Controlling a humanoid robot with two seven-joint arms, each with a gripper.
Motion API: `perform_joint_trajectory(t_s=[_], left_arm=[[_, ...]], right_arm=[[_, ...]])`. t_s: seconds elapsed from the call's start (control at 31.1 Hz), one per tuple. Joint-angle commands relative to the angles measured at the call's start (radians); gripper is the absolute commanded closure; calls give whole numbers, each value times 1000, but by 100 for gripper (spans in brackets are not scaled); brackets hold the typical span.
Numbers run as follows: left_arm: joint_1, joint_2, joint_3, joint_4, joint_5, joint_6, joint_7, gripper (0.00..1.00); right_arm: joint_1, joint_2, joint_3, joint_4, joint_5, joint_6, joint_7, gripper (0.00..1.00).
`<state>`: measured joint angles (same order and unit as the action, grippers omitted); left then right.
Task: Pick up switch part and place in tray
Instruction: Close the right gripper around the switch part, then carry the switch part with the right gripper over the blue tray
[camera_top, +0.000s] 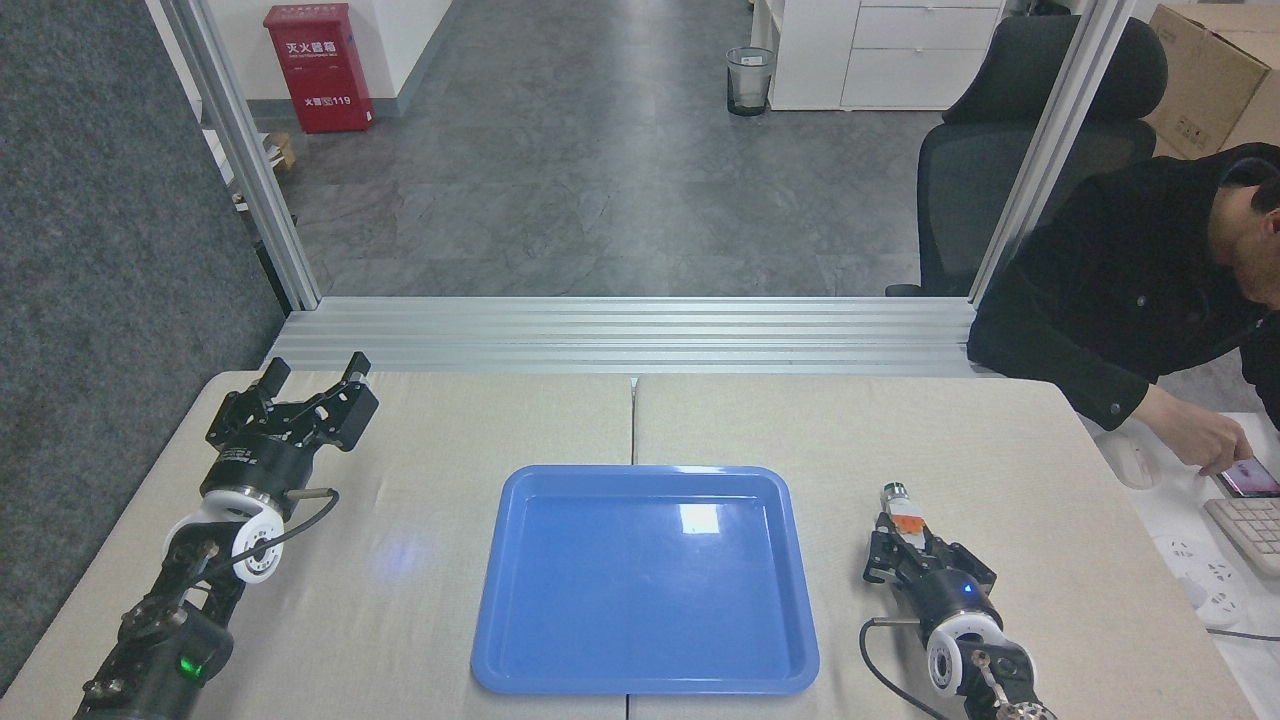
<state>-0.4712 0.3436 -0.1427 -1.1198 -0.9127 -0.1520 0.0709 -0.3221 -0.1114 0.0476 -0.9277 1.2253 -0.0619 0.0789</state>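
Note:
The switch part (902, 512), a small white block with an orange middle and a silver-green end, sticks out from between the fingers of my right gripper (903, 545), just right of the tray. That gripper is shut on it, with its fingers tight against the part's near end. The blue tray (640, 471) lies in the middle of the table, glossy and with nothing in it. My left gripper (314, 371) rests at the far left of the table, open and holding nothing, well away from both.
A person in a black jacket (1130, 290) leans in at the right, one hand (1205, 445) on a phone beside a keyboard (1250, 530). A black office chair (1010, 150) stands behind the table's far edge. A seam (633, 420) splits the table top.

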Motion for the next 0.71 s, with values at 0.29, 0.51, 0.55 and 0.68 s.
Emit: perform_joint_trajectory(t_s=[0.29, 0.51, 0.55, 0.68], left_arm=[[0, 0, 0, 0, 0, 0, 0, 0], [0, 0, 0, 0, 0, 0, 0, 0], [0, 0, 0, 0, 0, 0, 0, 0], [0, 0, 0, 0, 0, 0, 0, 0]], right_arm=[[118, 160, 294, -576, 38, -85, 48, 100], [178, 191, 419, -531, 233, -96, 97, 100], [181, 191, 420, -527, 237, -96, 110, 100], [184, 190, 419, -508, 240, -84, 180, 100]])
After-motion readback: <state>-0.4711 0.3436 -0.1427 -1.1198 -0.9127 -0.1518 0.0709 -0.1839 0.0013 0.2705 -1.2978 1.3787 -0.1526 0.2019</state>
